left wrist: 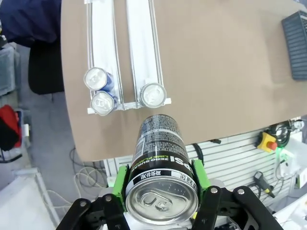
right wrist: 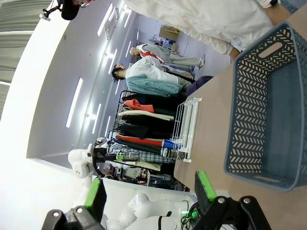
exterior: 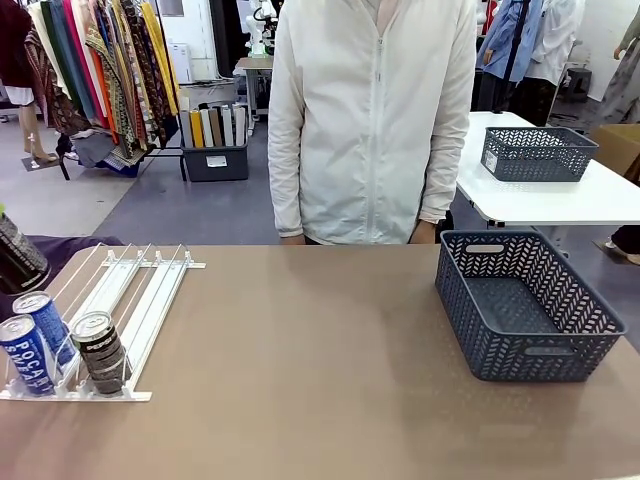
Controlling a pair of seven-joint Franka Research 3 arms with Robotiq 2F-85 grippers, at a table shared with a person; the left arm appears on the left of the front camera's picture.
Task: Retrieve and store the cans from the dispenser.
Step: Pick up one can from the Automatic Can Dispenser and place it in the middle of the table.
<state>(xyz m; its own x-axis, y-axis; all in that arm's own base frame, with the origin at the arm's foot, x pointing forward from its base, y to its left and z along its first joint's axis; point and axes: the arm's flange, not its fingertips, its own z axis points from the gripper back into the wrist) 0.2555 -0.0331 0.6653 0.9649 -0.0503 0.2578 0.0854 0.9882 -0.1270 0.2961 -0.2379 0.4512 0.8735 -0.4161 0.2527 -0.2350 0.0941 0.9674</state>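
Observation:
My left gripper [left wrist: 160,181] is shut on a black Pepsi can [left wrist: 160,153], its green pads pressing both sides; the can is held high above the table's near-left edge and shows at the left border [exterior: 18,258] of the front view. Below it lies the white dispenser [left wrist: 136,52] [exterior: 130,300]. At its near end stand two blue cans [exterior: 35,335] [left wrist: 100,91] and another black can [exterior: 98,350] [left wrist: 153,94]. My right gripper [right wrist: 149,189] is open and holds nothing, off the table's right side, beside the basket.
A dark grey-blue lattice basket [exterior: 525,305] [right wrist: 249,105] stands on the right of the brown table [exterior: 300,360] with nothing in it. A person in a white jacket [exterior: 370,120] stands at the far edge. A white table [exterior: 560,195] with another basket is behind.

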